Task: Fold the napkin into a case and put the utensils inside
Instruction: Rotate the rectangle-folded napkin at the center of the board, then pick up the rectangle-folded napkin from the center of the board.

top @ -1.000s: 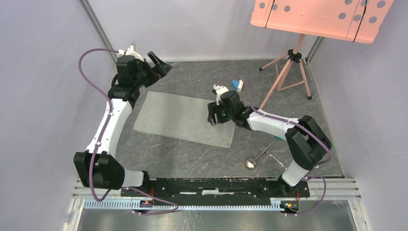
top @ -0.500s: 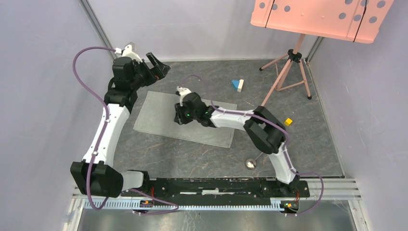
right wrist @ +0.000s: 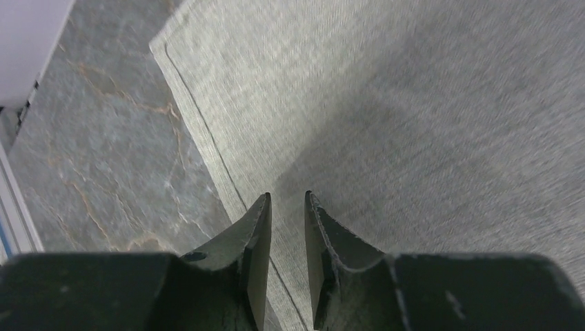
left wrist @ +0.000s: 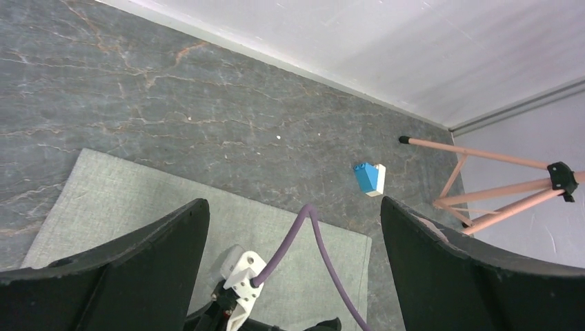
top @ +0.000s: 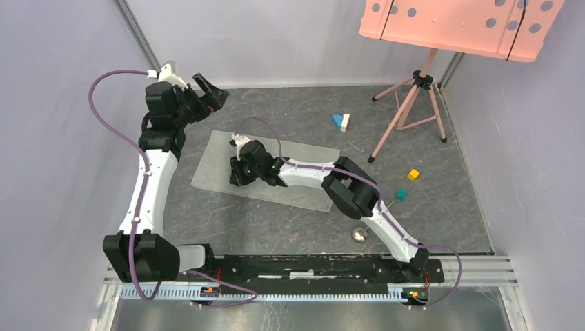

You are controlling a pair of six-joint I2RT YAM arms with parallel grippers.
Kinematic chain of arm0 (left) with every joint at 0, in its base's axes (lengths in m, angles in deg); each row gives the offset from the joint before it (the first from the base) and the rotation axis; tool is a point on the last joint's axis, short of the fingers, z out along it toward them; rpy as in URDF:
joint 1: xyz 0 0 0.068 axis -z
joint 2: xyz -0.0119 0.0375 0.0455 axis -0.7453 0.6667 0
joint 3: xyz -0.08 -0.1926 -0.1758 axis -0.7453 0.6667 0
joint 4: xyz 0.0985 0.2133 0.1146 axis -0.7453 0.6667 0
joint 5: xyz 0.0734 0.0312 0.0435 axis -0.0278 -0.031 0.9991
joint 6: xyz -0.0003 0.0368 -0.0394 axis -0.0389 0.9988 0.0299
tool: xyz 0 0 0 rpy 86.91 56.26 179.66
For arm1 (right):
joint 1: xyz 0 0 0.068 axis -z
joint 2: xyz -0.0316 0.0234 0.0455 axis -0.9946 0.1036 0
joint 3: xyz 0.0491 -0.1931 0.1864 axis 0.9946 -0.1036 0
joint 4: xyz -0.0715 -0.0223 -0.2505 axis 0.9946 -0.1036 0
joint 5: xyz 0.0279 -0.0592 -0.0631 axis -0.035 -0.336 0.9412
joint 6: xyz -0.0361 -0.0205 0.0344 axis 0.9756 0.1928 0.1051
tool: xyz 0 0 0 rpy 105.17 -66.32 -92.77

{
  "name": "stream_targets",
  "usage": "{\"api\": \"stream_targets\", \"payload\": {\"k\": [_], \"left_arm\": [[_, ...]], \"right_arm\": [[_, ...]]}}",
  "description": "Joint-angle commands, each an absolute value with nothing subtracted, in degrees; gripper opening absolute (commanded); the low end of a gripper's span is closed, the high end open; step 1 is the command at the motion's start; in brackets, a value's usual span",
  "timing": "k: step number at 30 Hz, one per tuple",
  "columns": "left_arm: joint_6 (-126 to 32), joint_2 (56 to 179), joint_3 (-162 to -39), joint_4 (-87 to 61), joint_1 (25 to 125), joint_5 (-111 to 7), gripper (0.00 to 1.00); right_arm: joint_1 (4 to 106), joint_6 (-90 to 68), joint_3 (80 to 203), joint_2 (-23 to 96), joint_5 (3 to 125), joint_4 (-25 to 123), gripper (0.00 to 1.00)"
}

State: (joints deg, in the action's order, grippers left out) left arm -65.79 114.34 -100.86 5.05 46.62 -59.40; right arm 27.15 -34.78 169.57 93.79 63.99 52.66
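Toward the left half of the worktop (top: pixel 276 227), your napkin (top: pixel 212 165) lies spread flat and unfolded, one grey rectangle set slightly askew. Your right arm reaches across it from the right, and the right claw (top: pixel 236 178) sits low over the near left part of the cloth.

Look at the right wrist view. The right claw (right wrist: pixel 286 198) is nearly closed, its two fingers a narrow slit apart, and nothing is pinched between them. The tips sit over the stitched hem along one edge of the napkin (right wrist: pixel 428 103), not far from a corner, with bare worktop just beyond. The cloth around them lies smooth, neither lifted nor bunched. You cannot tell whether the tips touch it.

Your left claw (top: pixel 207 95) is raised beyond the far left corner of the napkin, apart from the cloth. It is spread wide and holds nothing. In its own wrist view the left claw (left wrist: pixel 293 201) frames the far part of the napkin (left wrist: pixel 117 200), the right arm's purple cable (left wrist: pixel 303 234) and the blue and white blocks (left wrist: pixel 369 178).

The spoon (top: pixel 359 234) shows only its round bowl, on the worktop near the front right. It is well apart from the napkin, and its handle is hidden under the right arm.

The blue and white blocks (top: pixel 340 122) lie past the napkin's far right corner. A yellow block (top: pixel 413 174) and a teal block (top: pixel 401 195) sit further right. A pink tripod (top: pixel 407 110) stands in the far right corner under a pink board (top: pixel 462 24).
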Motion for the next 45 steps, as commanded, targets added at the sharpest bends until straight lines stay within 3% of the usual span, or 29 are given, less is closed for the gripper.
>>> {"api": "stream_targets", "payload": {"k": [1, 10, 13, 16, 20, 25, 33, 40, 45], "left_arm": [[-67.9, 114.2, -100.5, 1.9, 45.5, -61.7, 1.0], [-68.6, 114.3, -100.2, 1.4, 45.2, -62.4, 1.0], [-69.2, 113.9, -100.2, 1.1, 45.1, -63.4, 1.0], [-69.3, 113.2, -99.8, 0.5, 45.1, -63.2, 1.0], [-69.3, 113.6, -99.6, 0.5, 45.1, -62.9, 1.0], [-69.7, 113.9, -99.5, 0.2, 45.0, -63.6, 1.0], [-70.3, 113.4, -99.3, -0.5, 45.1, -64.3, 1.0], [-70.3, 113.0, -99.3, -0.4, 44.9, -64.2, 1.0], [-70.9, 113.0, -99.2, -0.9, 44.6, -65.0, 1.0]], "right_arm": [[26.2, -34.5, 166.1, 92.1, 61.0, 52.4, 0.29], [25.5, -23.6, 147.3, 80.1, 53.6, 45.4, 0.33], [25.5, -18.2, 142.0, 74.1, 53.5, 41.3, 0.39], [25.4, -14.8, 140.7, 67.4, 55.1, 36.7, 0.46], [26.6, -11.4, 141.0, 57.8, 62.9, 29.2, 0.65], [38.6, -11.4, 138.1, 49.9, 66.5, 21.1, 0.82], [59.3, -9.2, 138.1, 53.6, 66.7, 15.2, 0.84], [64.9, -5.4, 142.3, 63.1, 70.1, 12.0, 0.82], [66.0, -4.7, 145.8, 67.6, 69.1, 10.3, 0.68]]}}
